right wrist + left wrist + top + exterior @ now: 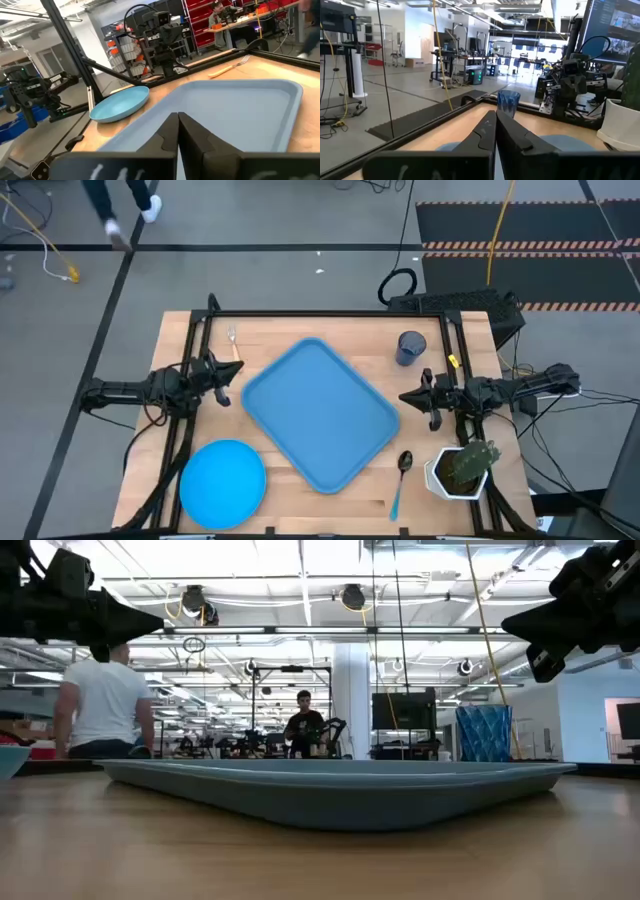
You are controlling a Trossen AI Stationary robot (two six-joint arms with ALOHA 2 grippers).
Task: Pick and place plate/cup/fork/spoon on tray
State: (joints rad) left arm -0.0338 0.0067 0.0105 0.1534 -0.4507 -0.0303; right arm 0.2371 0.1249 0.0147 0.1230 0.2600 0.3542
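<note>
The large blue rectangular plastic tray (320, 415) holds nothing yet; all four items wait on the wooden surface (300, 505), both grippers closed, holding nothing.

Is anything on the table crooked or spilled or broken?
Only the tray: it lies turned at an angle to the table's edges and holds nothing. The cup stands upright, and the plate, fork and spoon lie flat on the wood. Nothing looks spilled or broken.
</note>
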